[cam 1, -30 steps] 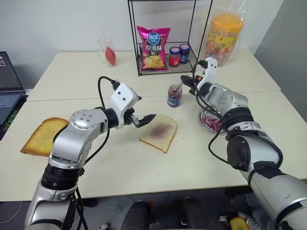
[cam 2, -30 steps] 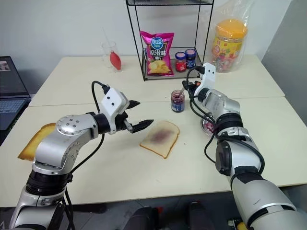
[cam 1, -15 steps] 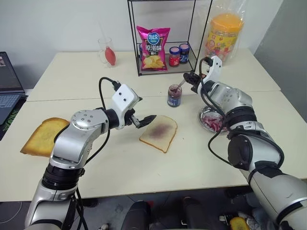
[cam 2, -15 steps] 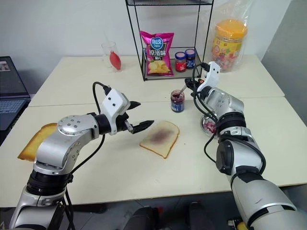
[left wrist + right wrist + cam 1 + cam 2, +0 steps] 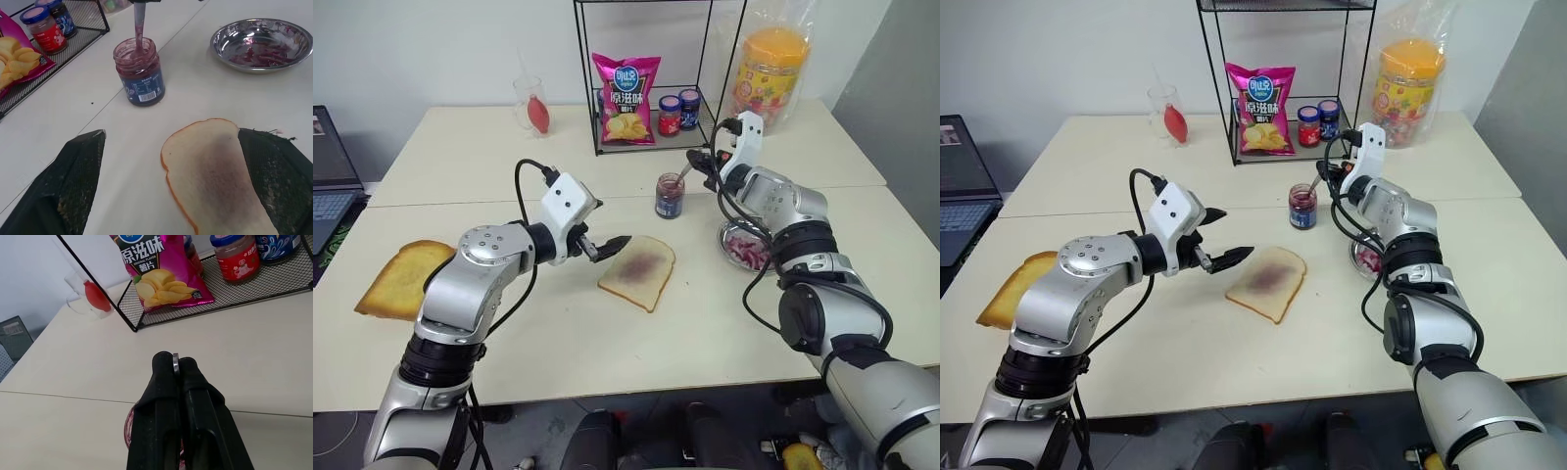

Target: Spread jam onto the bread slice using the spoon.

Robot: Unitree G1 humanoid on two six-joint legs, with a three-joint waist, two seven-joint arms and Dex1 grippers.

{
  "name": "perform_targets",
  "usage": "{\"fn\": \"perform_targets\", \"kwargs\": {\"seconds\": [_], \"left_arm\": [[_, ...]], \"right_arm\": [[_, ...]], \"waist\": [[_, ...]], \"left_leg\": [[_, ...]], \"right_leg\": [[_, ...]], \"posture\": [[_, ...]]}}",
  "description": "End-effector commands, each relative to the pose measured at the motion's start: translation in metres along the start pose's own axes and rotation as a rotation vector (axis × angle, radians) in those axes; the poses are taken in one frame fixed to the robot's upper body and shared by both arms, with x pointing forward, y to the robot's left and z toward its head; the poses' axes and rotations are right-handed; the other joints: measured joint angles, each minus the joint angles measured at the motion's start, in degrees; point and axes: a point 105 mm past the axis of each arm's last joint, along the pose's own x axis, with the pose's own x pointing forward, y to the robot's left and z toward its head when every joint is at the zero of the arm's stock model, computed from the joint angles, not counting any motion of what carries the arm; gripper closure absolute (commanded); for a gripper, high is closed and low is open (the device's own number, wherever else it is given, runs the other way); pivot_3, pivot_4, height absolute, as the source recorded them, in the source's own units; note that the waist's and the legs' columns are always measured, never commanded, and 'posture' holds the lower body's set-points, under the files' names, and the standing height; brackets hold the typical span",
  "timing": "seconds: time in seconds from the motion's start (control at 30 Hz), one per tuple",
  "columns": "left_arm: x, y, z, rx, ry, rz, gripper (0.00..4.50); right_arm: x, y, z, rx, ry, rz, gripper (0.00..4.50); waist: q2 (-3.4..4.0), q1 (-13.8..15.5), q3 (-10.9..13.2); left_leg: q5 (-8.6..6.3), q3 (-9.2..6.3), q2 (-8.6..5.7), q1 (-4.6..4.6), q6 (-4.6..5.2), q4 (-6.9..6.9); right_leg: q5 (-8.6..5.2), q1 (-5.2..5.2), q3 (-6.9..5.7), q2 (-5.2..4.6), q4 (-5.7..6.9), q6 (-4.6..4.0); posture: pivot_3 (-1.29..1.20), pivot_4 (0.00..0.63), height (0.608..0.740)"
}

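The pale bread slice with a purple jam stain lies at the table's middle. Behind it stands the small glass jar of dark jam, lid off. The slim silver spoon stands tilted in the jar, its bowl down in the jam. My right gripper is just above and right of the jar, shut on the spoon's handle; the handle's metal tip shows between the fingers. My left gripper hovers open just left of the bread, holding nothing.
A metal bowl smeared with jam sits right of the bread. A darker toasted slice lies far left. Behind the jar a wire rack holds a crisp bag and two small jars. A laptop is at the left edge.
My right wrist has rolled slightly, still holding the spoon in the jar. The left arm and the bread have not moved.
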Motion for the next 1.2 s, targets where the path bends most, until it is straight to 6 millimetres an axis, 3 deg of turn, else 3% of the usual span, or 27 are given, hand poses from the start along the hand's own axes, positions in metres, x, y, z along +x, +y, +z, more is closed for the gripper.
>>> {"fn": "perform_targets", "kwargs": {"seconds": [0.03, 0.3, 0.57, 0.8, 1.2], "left_arm": [[-0.002, 0.002, 0.013, 0.05, -0.035, 0.009, 0.0], [-0.003, 0.002, 0.013, 0.053, -0.034, 0.009, 0.0], [-0.003, 0.002, 0.013, 0.053, -0.035, 0.009, 0.0], [-0.002, 0.002, 0.014, 0.057, -0.036, 0.008, 0.0], [-0.003, 0.002, 0.014, 0.057, -0.035, 0.01, 0.0]], "right_arm": [[-0.004, 0.005, 0.025, -0.005, -0.087, 0.023, 4.49], [-0.005, 0.001, 0.024, 0.176, -0.088, 0.025, 4.49], [-0.006, 0.001, 0.026, 0.185, -0.096, 0.021, 4.49], [0.001, 0.016, 0.017, -0.082, -0.068, 0.039, 4.49], [0.007, 0.014, 0.003, -0.142, -0.026, 0.014, 4.49]], "waist": [[0.0, 0.0, 0.0], [0.0, 0.0, 0.0], [0.0, 0.0, 0.0], [0.01, -0.1, 0.0], [0.01, 0.0, 0.0]], "left_leg": [[0.0, 0.0, 0.0, 0.0, 0.0, 0.0], [0.0, 0.0, 0.0, 0.0, 0.0, 0.0], [0.0, 0.01, 0.0, 0.0, 0.0, 0.0], [0.0, 0.02, 0.0, 0.01, 0.0, -0.01], [0.0, 0.0, -0.01, -0.01, 0.0, -0.01]], "right_leg": [[0.0, 0.0, 0.0, 0.0, 0.0, 0.0], [0.0, 0.0, 0.0, 0.0, 0.0, 0.0], [0.0, 0.0, 0.0, 0.0, 0.0, 0.0], [0.0, -0.01, -0.01, 0.02, 0.0, 0.0], [0.0, -0.01, 0.0, 0.01, -0.01, 0.0]], "posture": [[0.0, 0.15, 0.74], [0.0, 0.15, 0.74], [0.0, 0.15, 0.74], [0.0, 0.15, 0.74], [0.0, 0.15, 0.74]]}}
